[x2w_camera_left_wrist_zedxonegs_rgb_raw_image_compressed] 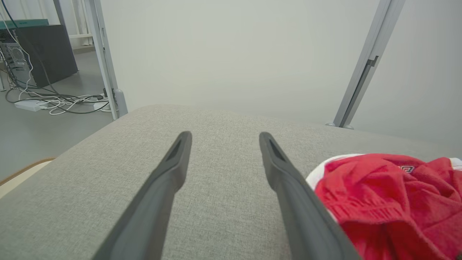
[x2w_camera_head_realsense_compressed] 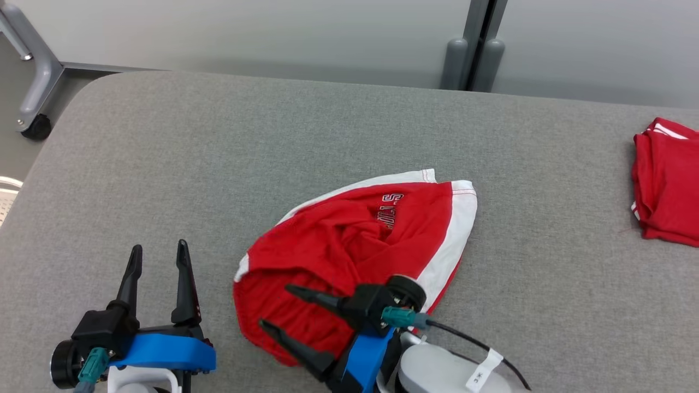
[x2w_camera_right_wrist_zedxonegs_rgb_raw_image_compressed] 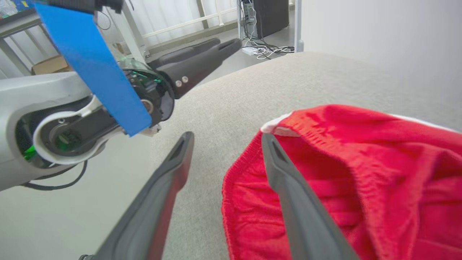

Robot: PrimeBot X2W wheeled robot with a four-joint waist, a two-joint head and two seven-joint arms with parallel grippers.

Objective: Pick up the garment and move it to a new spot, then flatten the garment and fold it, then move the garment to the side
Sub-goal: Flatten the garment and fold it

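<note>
We note the garment (x2w_camera_head_realsense_compressed: 355, 240), red with white side panels, lying crumpled near the middle of the grey counter (x2w_camera_head_realsense_compressed: 218, 136). The right end effector (x2w_camera_head_realsense_compressed: 276, 305) sits over its near edge, fingers spread and pinching nothing. In the right wrist view one finger lies over the gathered red hem, the other over bare counter. The left end effector (x2w_camera_head_realsense_compressed: 158, 248) is likewise spread, left of the garment and apart from it. A folded red stack (x2w_camera_head_realsense_compressed: 666, 180) rests at the counter's right edge.

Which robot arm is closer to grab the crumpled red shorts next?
Probably the right: the right gripper hangs open over the red shorts, while the left gripper is open above bare grey surface beside them.
</note>
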